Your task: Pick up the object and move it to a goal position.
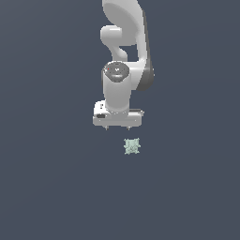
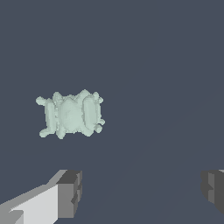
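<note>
A: Slate-grey tabletop (image 1: 51, 187) fills both views, flat and plain; over it hangs the white arm (image 1: 123, 70), pointing straight down.

B: And the end effector (image 1: 117, 125)?

A: Spread wide, nothing between its fingers (image 2: 70, 192); the wrist view shows one dark pad at each side with bare surface between them; it has hold of nothing.

B: Where is the object (image 1: 132, 146)?

A: Pale mint-green, lying on the tabletop; in the exterior view it is just below the end effector and a little toward that view's right; apart from it, not touching. In the wrist view it lies outside the gap between the fingers, so the two are not yet lined up.

B: What might go wrong, then?

A: My guess: a straight descent from here would miss, or one finger would land on the object's spiky edge and knock it aside; the offset would be the cause. Its bumpy outline is a second worry; pads closing on spikes rather than flat flanks could let it twist or slip on the lift. No goal marker shows in either view, so I cannot judge the carry.
</note>
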